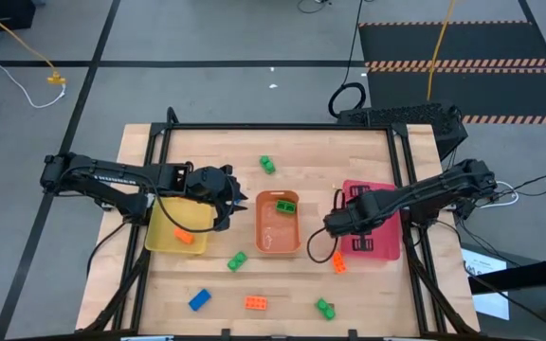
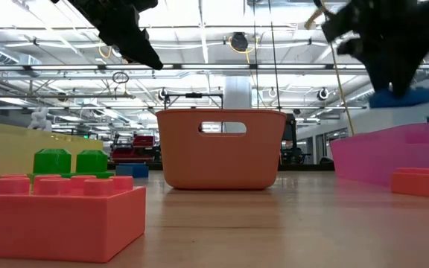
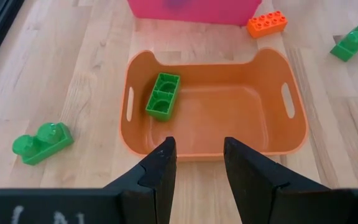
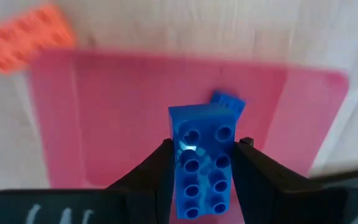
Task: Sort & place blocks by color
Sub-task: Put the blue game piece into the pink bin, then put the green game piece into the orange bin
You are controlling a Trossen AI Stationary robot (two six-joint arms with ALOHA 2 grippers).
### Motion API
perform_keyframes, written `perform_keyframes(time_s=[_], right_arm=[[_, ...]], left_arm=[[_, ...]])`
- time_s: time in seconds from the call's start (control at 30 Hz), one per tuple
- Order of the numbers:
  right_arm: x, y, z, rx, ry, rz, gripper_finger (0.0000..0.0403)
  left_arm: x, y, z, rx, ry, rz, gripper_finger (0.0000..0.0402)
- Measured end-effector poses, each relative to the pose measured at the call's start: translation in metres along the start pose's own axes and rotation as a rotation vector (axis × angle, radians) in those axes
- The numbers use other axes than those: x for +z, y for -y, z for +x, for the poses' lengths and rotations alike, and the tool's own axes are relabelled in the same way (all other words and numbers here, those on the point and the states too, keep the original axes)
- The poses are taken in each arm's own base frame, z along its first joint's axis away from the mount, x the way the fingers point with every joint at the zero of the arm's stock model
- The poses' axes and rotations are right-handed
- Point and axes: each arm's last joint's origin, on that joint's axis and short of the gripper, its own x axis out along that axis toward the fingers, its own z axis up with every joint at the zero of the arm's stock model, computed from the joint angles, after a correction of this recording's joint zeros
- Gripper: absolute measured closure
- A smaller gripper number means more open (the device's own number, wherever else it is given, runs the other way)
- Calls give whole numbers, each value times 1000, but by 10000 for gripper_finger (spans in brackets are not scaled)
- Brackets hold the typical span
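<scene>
My right gripper [image 4: 205, 158] is shut on a blue block [image 4: 204, 155] above the pink tray [image 4: 104, 112], where another blue block [image 4: 227, 99] lies. In the high view it [image 1: 335, 224] is at the pink tray's [image 1: 379, 242] left edge. My left gripper [image 3: 197, 163] is open and empty, above the table beside the orange tray [image 3: 210, 106], which holds a green block [image 3: 163, 96]. It shows in the high view [image 1: 224, 201] between the yellow tray [image 1: 164, 237] and the orange tray [image 1: 278, 227]. An orange block [image 1: 182, 237] lies in the yellow tray. My right gripper pinches the blue block by its two long sides [image 4: 178, 155] between its two fingers, which come from above. The block's studded face is toward the wrist camera. The block is lifted clear above the pink tray, as the low view [image 2: 399, 97] shows.
Loose on the table are green blocks [image 1: 267, 165] [image 1: 237, 260] [image 1: 325, 307], a blue block [image 1: 199, 299] and orange blocks [image 1: 256, 303] [image 1: 339, 262]. The table has a black frame [image 1: 282, 128] around it.
</scene>
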Motion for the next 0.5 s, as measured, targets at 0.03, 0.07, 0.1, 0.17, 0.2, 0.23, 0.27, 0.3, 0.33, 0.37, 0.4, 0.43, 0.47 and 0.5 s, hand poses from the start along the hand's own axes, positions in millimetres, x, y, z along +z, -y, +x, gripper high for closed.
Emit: perform_keyframes(time_s=[0.03, 0.07, 0.1, 0.17, 0.2, 0.23, 0.27, 0.3, 0.33, 0.37, 0.4, 0.43, 0.47, 0.5], right_arm=[[-2, 0, 6, 9, -27, 13, 281], [-4, -1, 11, 16, -53, 25, 278], [-6, -1, 16, 14, -70, 43, 274], [-9, -2, 24, 3, -101, 77, 265], [-10, -2, 28, -2, -115, 90, 258], [-12, -2, 30, -7, -127, 102, 250], [-13, -2, 33, -11, -137, 113, 241], [-14, -2, 34, -15, -143, 123, 231], [-14, -2, 34, -19, -146, 131, 221], [-14, -2, 34, -21, -146, 140, 210], [-14, -2, 34, -22, -144, 147, 200], [-14, -3, 34, -22, -143, 155, 188], [-14, -3, 34, -23, -140, 160, 177], [-14, -3, 33, -21, -136, 164, 167]], left_arm=[[0, 0, 0, 0, 0, 0, 266], [0, 0, 0, 0, 0, 0, 266], [0, 0, 0, 0, 0, -1, 266], [0, 0, 0, 0, 0, 1, 266], [0, 0, 0, 0, 0, 3, 266], [0, 0, 0, 0, 0, 9, 266], [0, 0, 0, 0, 0, 17, 266], [0, 0, 0, 0, 0, 24, 266], [0, 0, 0, 0, 0, 32, 266], [0, 0, 0, 0, 0, 41, 266], [0, 0, 0, 0, 0, 48, 266], [0, 0, 0, 0, 0, 55, 266], [0, 0, 0, 0, 0, 61, 266], [0, 0, 0, 0, -1, 66, 266]])
